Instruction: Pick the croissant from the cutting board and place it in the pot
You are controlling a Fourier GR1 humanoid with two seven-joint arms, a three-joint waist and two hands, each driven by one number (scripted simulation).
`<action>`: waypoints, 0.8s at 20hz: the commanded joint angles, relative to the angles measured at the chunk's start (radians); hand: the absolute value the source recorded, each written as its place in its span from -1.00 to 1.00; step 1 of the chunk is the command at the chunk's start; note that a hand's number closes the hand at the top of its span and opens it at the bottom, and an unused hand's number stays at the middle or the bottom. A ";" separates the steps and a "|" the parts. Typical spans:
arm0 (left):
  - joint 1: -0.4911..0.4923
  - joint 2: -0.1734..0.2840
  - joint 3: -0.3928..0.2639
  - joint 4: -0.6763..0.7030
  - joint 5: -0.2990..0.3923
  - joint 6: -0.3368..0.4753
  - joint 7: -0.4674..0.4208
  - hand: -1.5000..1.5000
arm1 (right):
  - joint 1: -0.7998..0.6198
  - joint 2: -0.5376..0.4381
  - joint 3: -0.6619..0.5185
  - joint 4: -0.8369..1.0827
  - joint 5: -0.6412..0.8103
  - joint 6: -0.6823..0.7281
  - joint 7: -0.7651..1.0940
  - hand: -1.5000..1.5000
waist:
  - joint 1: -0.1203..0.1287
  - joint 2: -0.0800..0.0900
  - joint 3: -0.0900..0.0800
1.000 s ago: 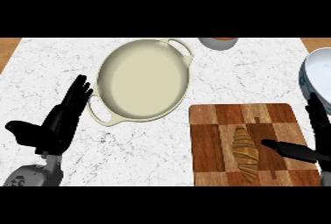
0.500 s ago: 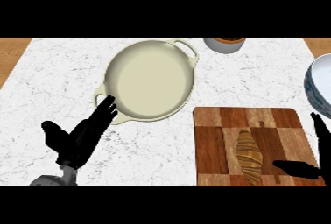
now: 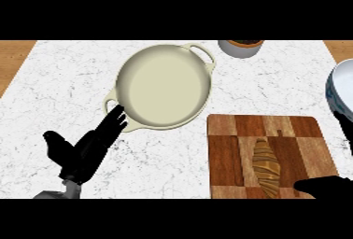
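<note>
A golden-brown, ridged croissant [image 3: 265, 167] lies lengthwise on the chequered wooden cutting board [image 3: 228, 154], slightly left of the board's middle and towards its near edge. The board sits flat on the white marbled worktop [image 3: 62, 79], at the right of the view. Beyond it and to its left stands the cream, oval pot with two small loop handles [image 3: 163, 85], tilted a little in the view so that one handle points to the far right and the other to the near left; its inside shows bare. The pot's near rim comes close to the board's far left corner without touching it.

The black left hand [image 3: 82, 149] is over the worktop at the lower left, its fingers [image 3: 114, 122] straight and spread, holding nothing; their tips reach up to the pot's near-left handle and seem to meet its edge. The black right hand [image 3: 324, 188] shows only partly at the lower right corner, over the near end of the board, just beside the croissant's near tip; whether its fingers are open or curled I cannot tell

A white rounded dish [image 3: 341, 86] is cut by the right edge, and a small grey bowl with dark contents [image 3: 241, 46] stands at the far edge of the worktop
</note>
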 commanded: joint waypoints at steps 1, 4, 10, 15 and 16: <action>-0.048 -0.004 0.018 0.000 0.001 0.013 0.036 0.00 | -0.096 0.010 0.015 -0.155 -0.095 0.149 0.338 -1.00 | 0.004 0.001 0.000; -0.005 -0.041 -0.025 -0.012 -0.028 0.024 0.008 0.00 | -0.173 0.023 -0.004 -0.149 -0.124 0.162 0.449 -1.00 | 0.012 0.002 0.000; -0.007 0.002 0.033 -0.015 0.013 -0.021 0.034 0.00 | -0.202 0.102 0.038 -0.097 -0.110 0.103 0.472 -1.00 | 0.016 0.004 0.001; -0.014 0.006 0.055 0.024 0.005 -0.043 0.013 0.00 | -0.182 0.180 0.087 -0.040 -0.049 0.080 0.423 -1.00 | 0.004 0.004 0.002; 0.013 -0.036 0.002 -0.005 -0.035 -0.004 0.011 0.00 | -0.213 0.214 0.136 -0.005 0.015 0.060 0.429 -1.00 | 0.012 0.004 0.002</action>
